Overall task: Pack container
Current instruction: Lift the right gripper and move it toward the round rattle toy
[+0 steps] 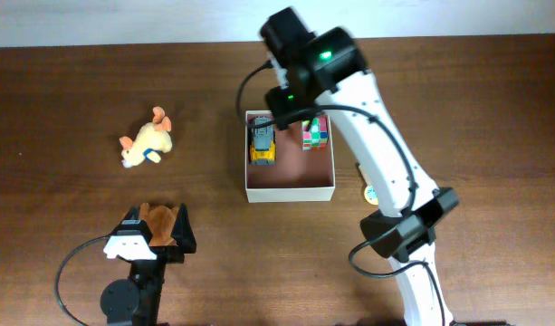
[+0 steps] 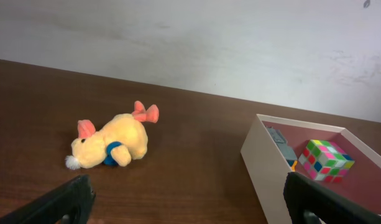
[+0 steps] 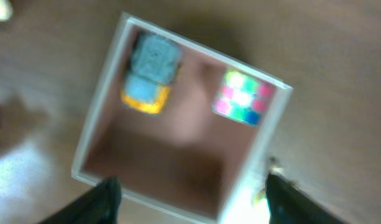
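Observation:
The container [image 1: 290, 192], a cream-walled square box with a reddish-brown inside, sits mid-table. A yellow and grey toy car [image 1: 263, 145] and a colourful puzzle cube [image 1: 314, 134] lie in its far half. My right gripper [image 1: 295, 107] hovers over its far edge. In the blurred right wrist view it [image 3: 190, 205] is open and empty above the container [image 3: 103, 106], the car [image 3: 150, 71] and the cube [image 3: 243, 98]. My left gripper [image 1: 157, 231] rests near the front edge, open [image 2: 190, 205]. A brown plush [image 1: 159, 219] lies at its fingers in the overhead view only.
A yellow plush dog [image 1: 147, 145] lies on the table left of the container, and also shows in the left wrist view [image 2: 112, 143] with the container wall [image 2: 265, 168]. A small pale round thing [image 1: 369, 192] sits right of the container.

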Robot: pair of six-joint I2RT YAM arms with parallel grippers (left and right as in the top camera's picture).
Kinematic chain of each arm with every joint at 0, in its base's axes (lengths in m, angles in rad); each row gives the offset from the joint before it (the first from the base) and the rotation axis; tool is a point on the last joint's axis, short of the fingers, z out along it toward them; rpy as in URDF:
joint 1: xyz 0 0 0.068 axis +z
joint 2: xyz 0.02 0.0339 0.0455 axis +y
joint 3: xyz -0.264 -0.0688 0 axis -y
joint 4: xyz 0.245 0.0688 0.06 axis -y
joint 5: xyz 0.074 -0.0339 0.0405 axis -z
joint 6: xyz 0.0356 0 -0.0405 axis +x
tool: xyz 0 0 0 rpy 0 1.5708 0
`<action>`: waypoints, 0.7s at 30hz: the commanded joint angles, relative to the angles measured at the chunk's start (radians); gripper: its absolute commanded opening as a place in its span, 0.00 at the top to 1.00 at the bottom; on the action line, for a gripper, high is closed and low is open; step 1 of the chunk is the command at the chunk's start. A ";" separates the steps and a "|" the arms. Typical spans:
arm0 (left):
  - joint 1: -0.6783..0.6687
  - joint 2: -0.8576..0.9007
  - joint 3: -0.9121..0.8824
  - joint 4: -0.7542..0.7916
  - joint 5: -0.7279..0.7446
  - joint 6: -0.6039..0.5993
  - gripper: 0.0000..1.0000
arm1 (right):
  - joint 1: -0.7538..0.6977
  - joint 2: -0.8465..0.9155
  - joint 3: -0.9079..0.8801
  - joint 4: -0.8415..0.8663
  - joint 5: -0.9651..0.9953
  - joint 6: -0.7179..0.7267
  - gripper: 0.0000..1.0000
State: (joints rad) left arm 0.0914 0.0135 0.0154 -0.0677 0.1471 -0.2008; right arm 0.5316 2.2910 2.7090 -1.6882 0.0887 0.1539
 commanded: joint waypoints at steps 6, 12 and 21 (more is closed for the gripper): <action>0.000 -0.008 -0.006 0.000 0.014 0.016 0.01 | -0.082 -0.175 0.019 -0.011 0.058 -0.020 0.25; 0.000 -0.008 -0.006 0.000 0.014 0.016 0.01 | -0.098 -0.381 -0.253 -0.011 0.141 -0.014 0.22; 0.000 -0.008 -0.006 0.000 0.014 0.016 0.01 | -0.161 -0.528 -0.814 0.102 0.167 0.047 0.22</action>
State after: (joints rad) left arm 0.0914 0.0135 0.0154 -0.0677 0.1471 -0.2008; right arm 0.3916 1.7473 2.0613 -1.6417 0.2249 0.1726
